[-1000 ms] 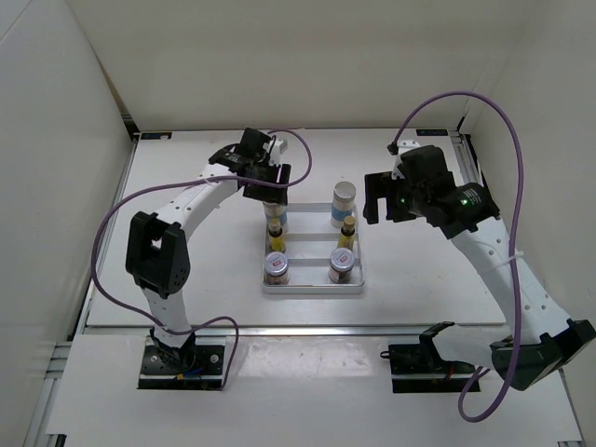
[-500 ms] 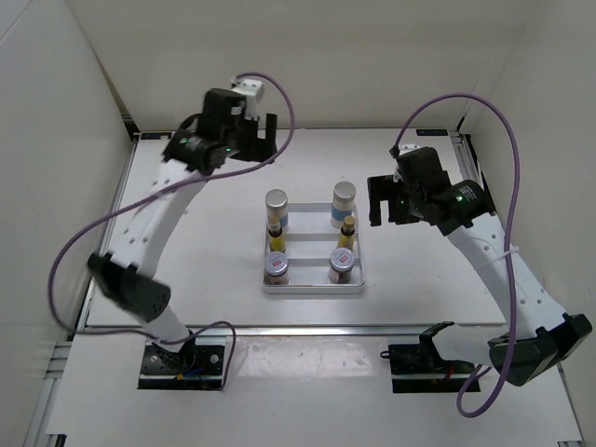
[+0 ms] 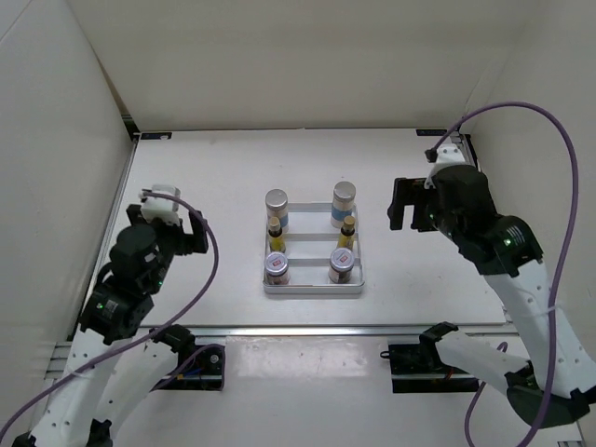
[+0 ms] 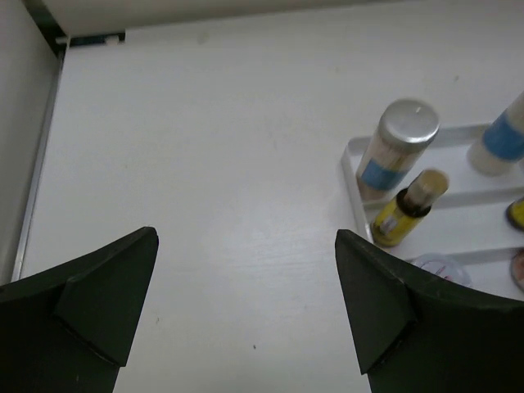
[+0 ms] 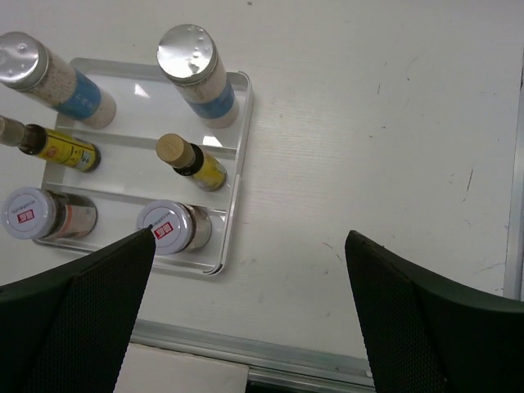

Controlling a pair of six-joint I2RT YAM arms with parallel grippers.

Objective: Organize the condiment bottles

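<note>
Six condiment bottles stand in pairs in the white tray (image 3: pixel 314 291). At the back are two white ones with blue bands (image 3: pixel 277 207) (image 3: pixel 345 200). Two slim yellow ones (image 3: pixel 275 237) (image 3: pixel 347 233) are in the middle. Two silver-lidded jars (image 3: pixel 277 268) (image 3: pixel 341 264) are in front. My left gripper (image 3: pixel 170 226) hangs open and empty over bare table, well left of the tray. In its wrist view the left gripper (image 4: pixel 246 236) has a white bottle (image 4: pixel 397 147) and a yellow bottle (image 4: pixel 405 209) to its right. My right gripper (image 5: pixel 250 236) is open and empty, right of the tray (image 5: pixel 240 155).
Metal rails edge the table at the front (image 3: pixel 307 328) and along the left side (image 4: pixel 37 164). White enclosure walls stand at the left, back and right. The two arm bases sit at the near edge.
My left gripper opened off the back-left white bottle, which stays in the tray, and the arm swung away to the near left. The right gripper drew back slightly to the right.
</note>
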